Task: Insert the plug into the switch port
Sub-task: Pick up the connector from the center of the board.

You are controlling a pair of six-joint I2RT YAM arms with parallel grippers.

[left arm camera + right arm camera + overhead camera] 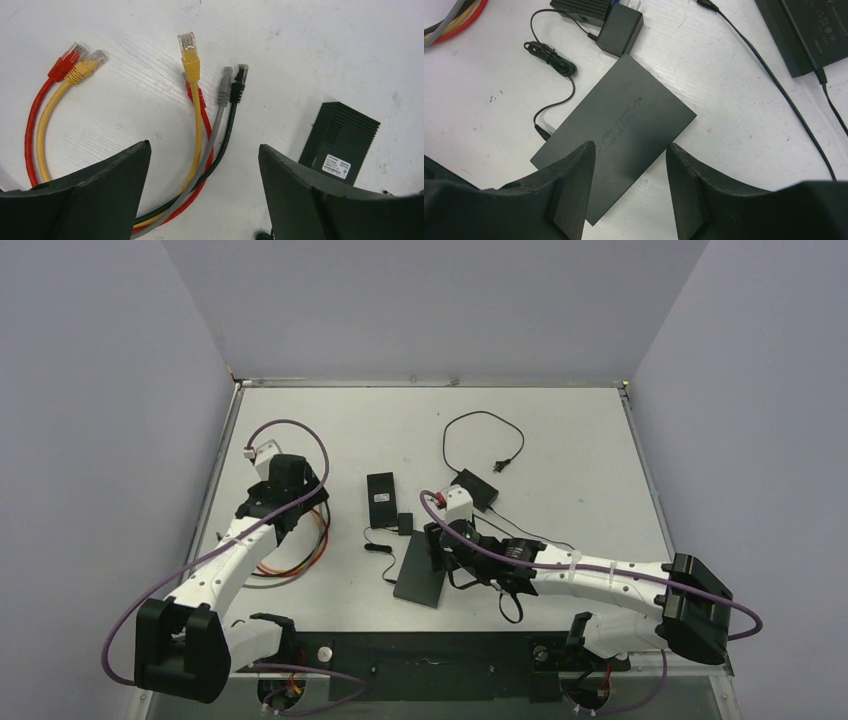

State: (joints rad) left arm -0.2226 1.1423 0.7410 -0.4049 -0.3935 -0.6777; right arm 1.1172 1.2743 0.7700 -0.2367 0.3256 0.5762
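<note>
Seen from overhead, the left pincer (290, 512) hangs above the patch cables (295, 558) at the left of the worktop (570, 440). The right pincer (447, 543) sits over the flat dark switch (418, 578) near the centre, a split that suggests one arm is to fetch a plug and the other to steady the box. In the left wrist view, the left pincer (204, 145) is spread wide and holds nothing. The yellow plug (189, 50), grey plug (225, 82) and black plug (240, 80) lie loose on the white surface just ahead of the gap, well placed for a pick, and a ribbed black box (340, 135) lies to the right. In the right wrist view, the right pincer (629, 146) stands parted over the lid of the switch (624, 115) and grips nothing. It does not touch the lid. No ports show from this side. A small adapter (620, 30) lies at the switch's far corner.
</note>
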